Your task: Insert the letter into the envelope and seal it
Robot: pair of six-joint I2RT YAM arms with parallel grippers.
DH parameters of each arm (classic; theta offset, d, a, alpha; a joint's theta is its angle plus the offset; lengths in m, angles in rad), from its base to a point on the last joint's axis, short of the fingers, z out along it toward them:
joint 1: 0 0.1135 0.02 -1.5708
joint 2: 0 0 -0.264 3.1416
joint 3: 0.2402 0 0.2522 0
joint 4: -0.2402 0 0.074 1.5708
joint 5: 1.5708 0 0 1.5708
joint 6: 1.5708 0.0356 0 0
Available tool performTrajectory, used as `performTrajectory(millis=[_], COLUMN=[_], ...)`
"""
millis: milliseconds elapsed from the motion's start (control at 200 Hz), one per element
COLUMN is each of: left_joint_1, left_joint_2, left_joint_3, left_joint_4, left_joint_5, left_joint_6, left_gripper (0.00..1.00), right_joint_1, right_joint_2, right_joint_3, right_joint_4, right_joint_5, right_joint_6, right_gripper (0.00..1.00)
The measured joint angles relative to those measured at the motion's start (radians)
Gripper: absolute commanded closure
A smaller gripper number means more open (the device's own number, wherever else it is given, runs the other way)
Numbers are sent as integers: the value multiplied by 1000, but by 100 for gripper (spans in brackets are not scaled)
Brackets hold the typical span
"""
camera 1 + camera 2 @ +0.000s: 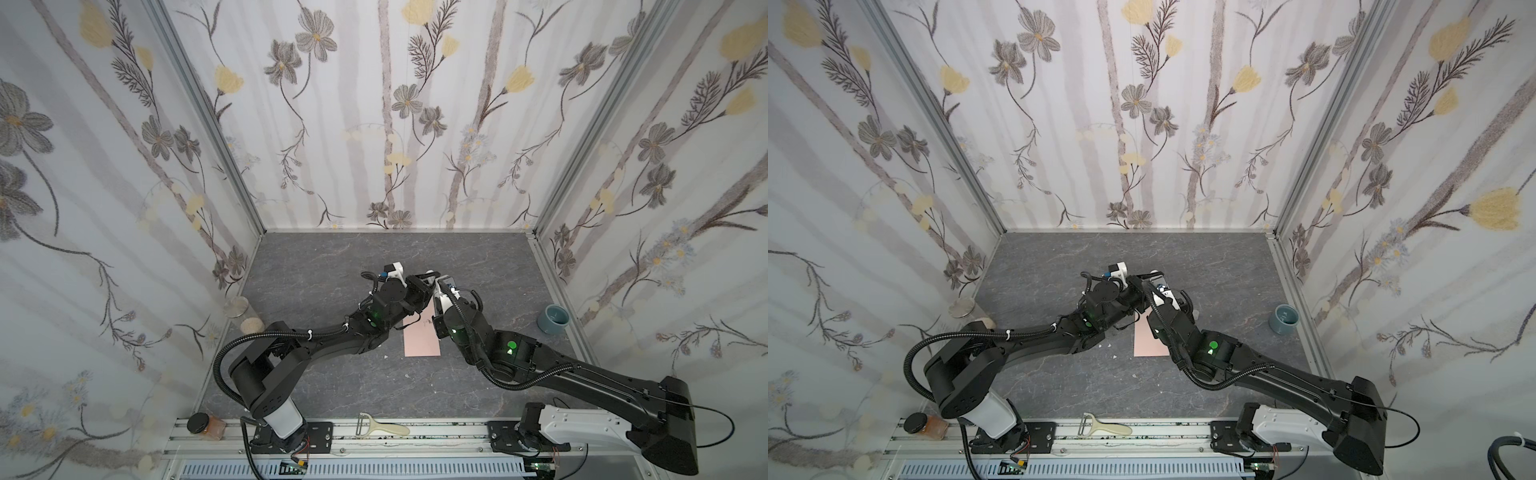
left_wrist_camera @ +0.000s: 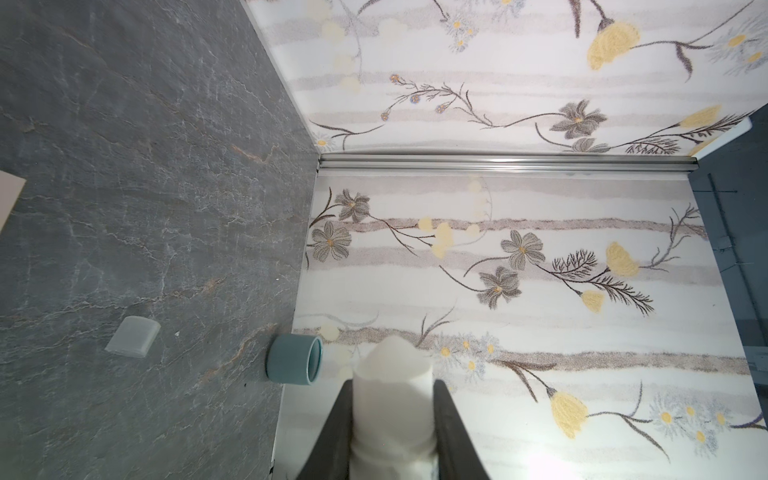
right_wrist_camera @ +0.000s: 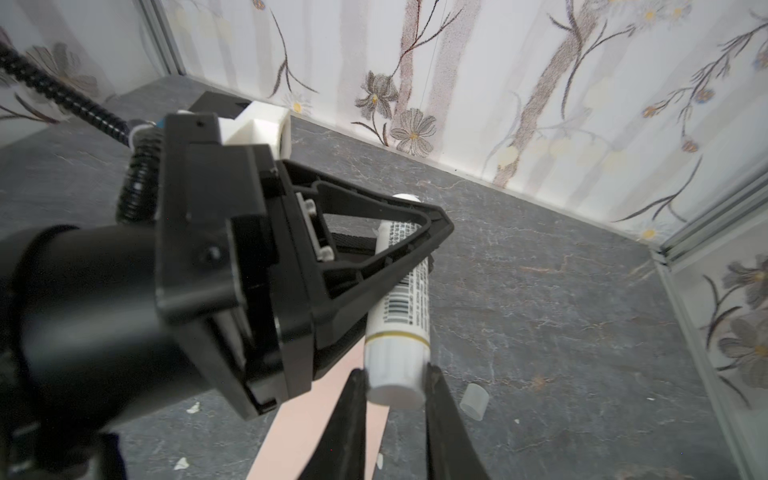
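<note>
Both arms meet above the far end of the envelope. The left gripper is clamped across the upper half of a white glue stick, and the right gripper pinches the same tube at its base. In the left wrist view the stick's white tip pokes out between that gripper's dark fingers.

The envelope lies flat on the grey marbled table, its long side running away from the arm bases, with both arms hiding its far end. Floral-papered walls close in three sides.

A blue-grey cup stands well to the right of the envelope. Well to its left stands a metal-lidded glass jar whose contents I can't make out. A black-lidded jar with something orange-brown inside stands on the front rail, left of the envelope. A clear cap lies on the table near the envelope.
</note>
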Motion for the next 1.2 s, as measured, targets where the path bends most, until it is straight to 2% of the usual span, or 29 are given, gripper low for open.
performTrajectory(millis=[425,620,750,784,874,999,1064,1199], left_joint_1=[0,6,8,8,8,-1,-1,-1], left_joint_2=[4,5,5,5,4,-4,-11,-12], left_joint_3=[0,0,0,0,0,0,0,8], left_joint_4=[-58,-50,-43,-43,-47,-36,-12,1], left_joint_5=[23,49,51,51,46,36,31,23], left_joint_6=[5,6,5,5,7,4,5,8], left_gripper=[100,100,100,100,100,100,100,100], right_joint_1=[125,144,150,150,150,143,142,106], right_joint_2=[187,257,270,272,256,160,84,-83], right_joint_3=[8,0,-1,-1,-1,-6,-22,-89], right_joint_4=[14,84,106,106,100,66,68,136], right_joint_5=[386,514,551,551,541,391,288,39], right_joint_6=[-266,-257,-252,-251,-240,-216,-165,-19], right_gripper=[94,97,96,92,69,45,40,38])
